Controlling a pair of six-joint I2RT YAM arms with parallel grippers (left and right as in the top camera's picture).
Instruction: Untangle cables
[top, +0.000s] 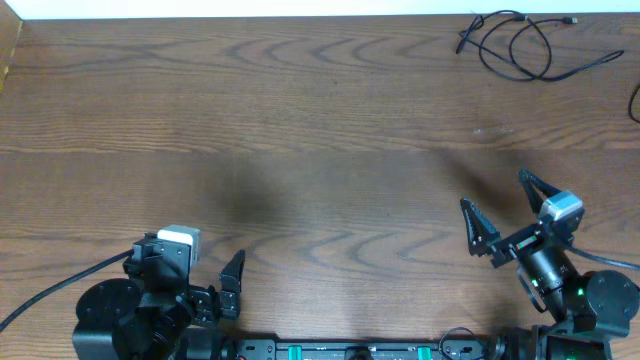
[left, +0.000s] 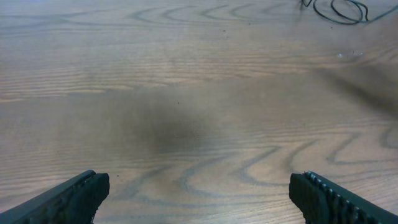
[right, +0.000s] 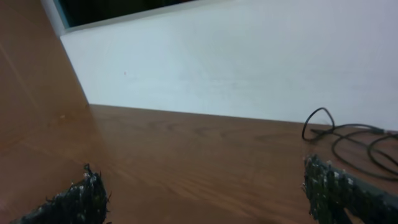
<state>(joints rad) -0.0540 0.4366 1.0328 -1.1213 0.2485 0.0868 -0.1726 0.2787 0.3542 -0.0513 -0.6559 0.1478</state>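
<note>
1. The cables (top: 520, 45) lie tangled ahead of the right gripper (top: 497, 192), well apart, at the bench's (top: 300, 120) far edge.
2. The left gripper (left: 199, 186) sits farther off.
3. Both grippers are spread, empty.

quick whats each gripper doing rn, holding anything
Left gripper: open, holding nothing.
Right gripper: open, holding nothing; the cables lie well apart from it, untouched.
</note>
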